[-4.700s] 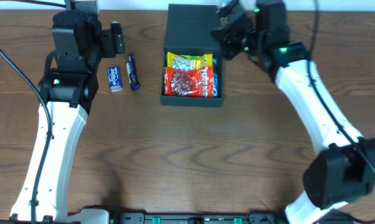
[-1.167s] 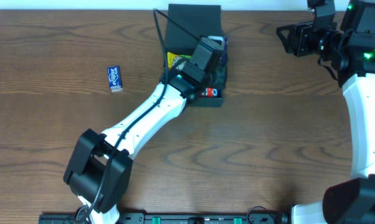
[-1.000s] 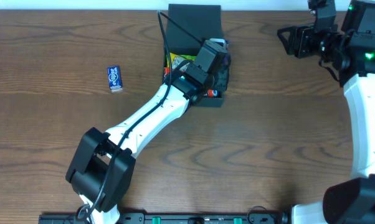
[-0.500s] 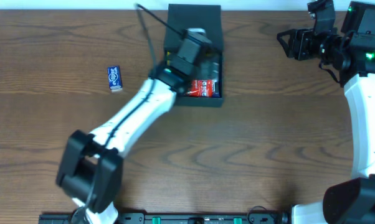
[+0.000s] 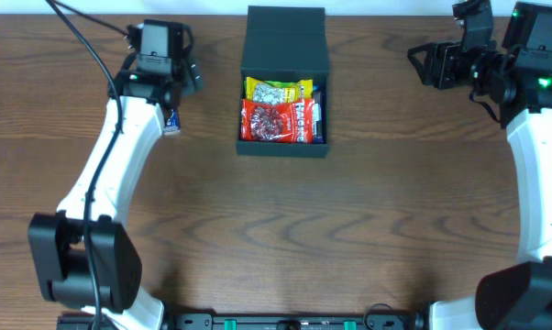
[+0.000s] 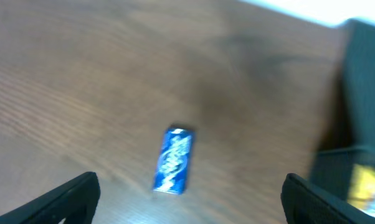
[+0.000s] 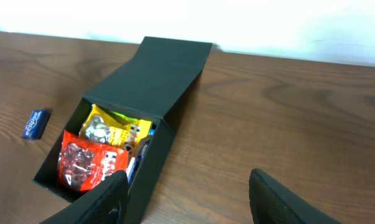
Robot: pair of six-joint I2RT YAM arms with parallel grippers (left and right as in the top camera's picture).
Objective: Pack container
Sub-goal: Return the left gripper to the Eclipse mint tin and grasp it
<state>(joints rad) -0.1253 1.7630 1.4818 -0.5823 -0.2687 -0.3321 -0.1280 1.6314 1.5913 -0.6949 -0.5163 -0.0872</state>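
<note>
Left of the container point(image 5: 285, 37), the left fingers point(image 6: 75, 196) spread wide above a blue packet point(image 6: 173, 160); the right fingers point(image 7: 281, 196) hang apart, empty.

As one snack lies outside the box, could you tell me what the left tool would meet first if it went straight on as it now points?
Most likely the blue packet on the table: it lies almost centred ahead of the open left tool, though depth is unclear.
</note>
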